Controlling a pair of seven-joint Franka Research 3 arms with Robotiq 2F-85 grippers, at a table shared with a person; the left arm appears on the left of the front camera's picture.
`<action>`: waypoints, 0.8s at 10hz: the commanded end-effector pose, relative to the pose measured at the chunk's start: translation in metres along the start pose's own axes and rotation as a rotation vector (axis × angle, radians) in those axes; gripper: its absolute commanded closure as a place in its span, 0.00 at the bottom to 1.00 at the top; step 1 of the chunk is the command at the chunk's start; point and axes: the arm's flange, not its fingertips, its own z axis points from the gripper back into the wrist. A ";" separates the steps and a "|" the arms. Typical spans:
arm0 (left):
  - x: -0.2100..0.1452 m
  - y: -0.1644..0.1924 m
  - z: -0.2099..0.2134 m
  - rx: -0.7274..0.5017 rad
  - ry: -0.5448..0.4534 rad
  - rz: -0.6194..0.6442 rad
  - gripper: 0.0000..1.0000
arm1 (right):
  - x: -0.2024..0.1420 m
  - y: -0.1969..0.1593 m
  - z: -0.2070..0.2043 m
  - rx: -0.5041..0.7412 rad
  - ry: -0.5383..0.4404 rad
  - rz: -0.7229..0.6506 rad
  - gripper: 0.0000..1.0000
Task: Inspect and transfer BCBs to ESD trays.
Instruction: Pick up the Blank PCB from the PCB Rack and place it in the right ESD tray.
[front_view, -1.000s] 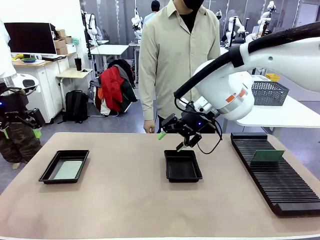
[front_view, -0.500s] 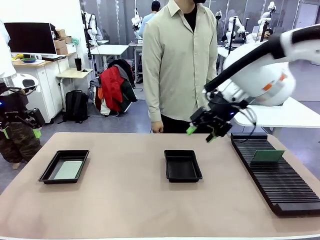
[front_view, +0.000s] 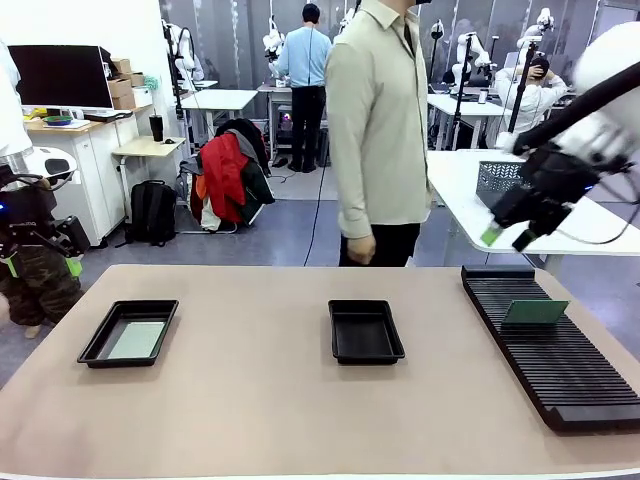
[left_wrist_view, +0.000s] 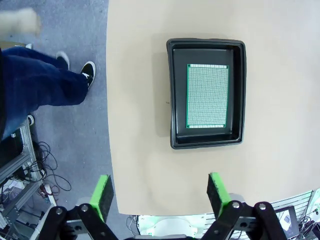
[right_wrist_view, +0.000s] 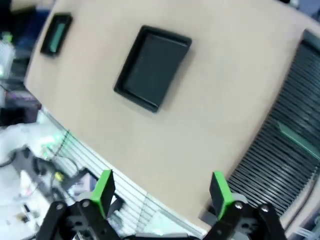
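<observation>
One green board (front_view: 137, 340) lies flat in left tray (front_view: 92, 348); middle tray (front_view: 366, 357) sits near ribbed rack (front_view: 560, 370). Both spread: left gripper (left_wrist_view: 159, 180), and right gripper (front_view: 504, 240) raised above rack.

No legible text, labels, brands, numbers or signs anywhere in the front or wrist views

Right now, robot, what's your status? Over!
Left gripper and right gripper: jaws open, empty. One BCB flat in left tray; middle tray empty; second BCB standing in rack. Person at far side, hands off table.
</observation>
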 end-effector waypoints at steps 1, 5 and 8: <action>0.001 -0.001 -0.002 -0.002 -0.010 0.002 0.00 | -0.009 -0.012 0.037 -0.057 0.030 0.206 0.00; 0.001 -0.001 -0.002 -0.002 -0.010 0.002 0.00 | -0.022 -0.028 0.105 -0.224 0.137 0.606 0.00; 0.001 -0.001 -0.002 -0.002 -0.010 0.002 0.00 | -0.030 -0.029 0.137 -0.262 0.242 0.878 0.00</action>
